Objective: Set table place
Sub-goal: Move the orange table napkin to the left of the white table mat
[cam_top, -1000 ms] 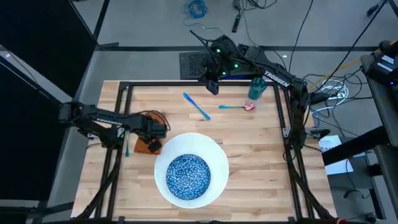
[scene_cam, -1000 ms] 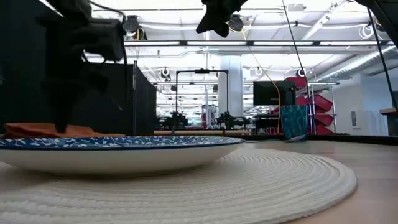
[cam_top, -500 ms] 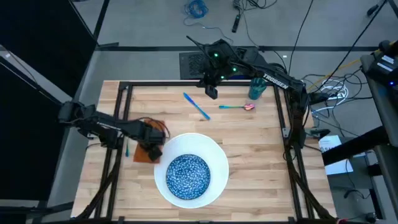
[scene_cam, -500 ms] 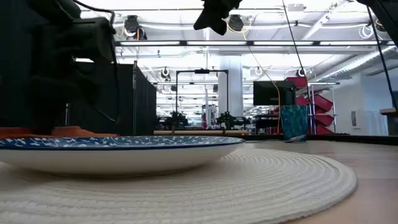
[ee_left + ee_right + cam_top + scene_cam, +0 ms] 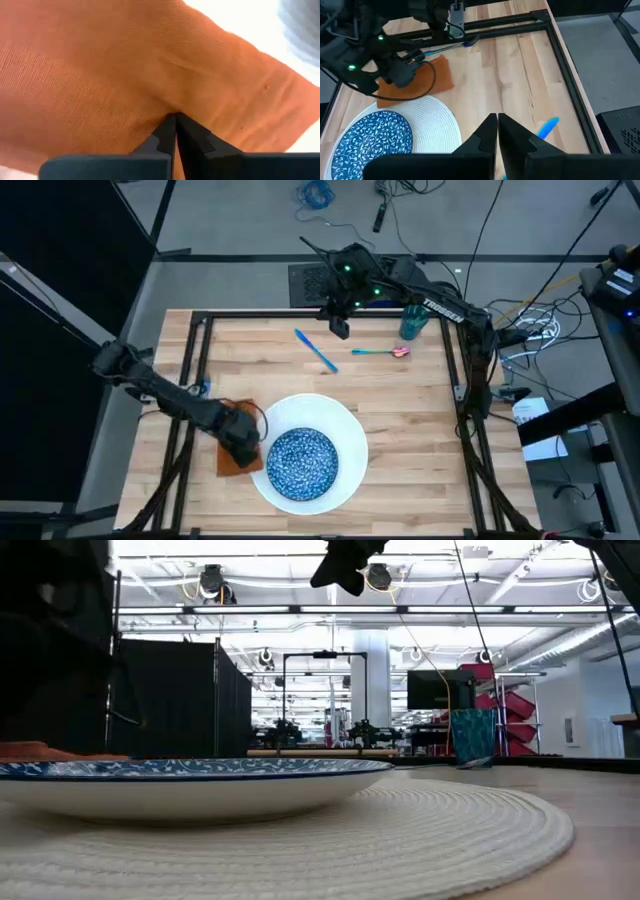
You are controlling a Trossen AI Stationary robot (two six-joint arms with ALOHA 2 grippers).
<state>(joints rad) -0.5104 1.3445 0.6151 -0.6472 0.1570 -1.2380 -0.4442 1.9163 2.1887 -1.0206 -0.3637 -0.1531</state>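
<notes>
Left gripper (image 5: pixel 175 131) clamped on flat orange cloth napkin (image 5: pixel 233 461) — napkin touching large white round placemat's (image 5: pixel 345 423) left rim; right gripper (image 5: pixel 497 131) closed, empty, well apart.

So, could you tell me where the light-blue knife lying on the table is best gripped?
Grip the light-blue knife at mid-length, from straight above, fingers closing across its width. It lies flat and diagonal on the table with bare wood on both sides, and the right gripper hovers nearby.

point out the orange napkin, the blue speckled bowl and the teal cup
orange napkin (image 5: pixel 415 80), right wrist view, on the bare cloth beside the left arm
blue speckled bowl (image 5: pixel 303 462), high view, on the middle of its patterned inside
teal cup (image 5: pixel 412 321), high view, on its side wall
</notes>
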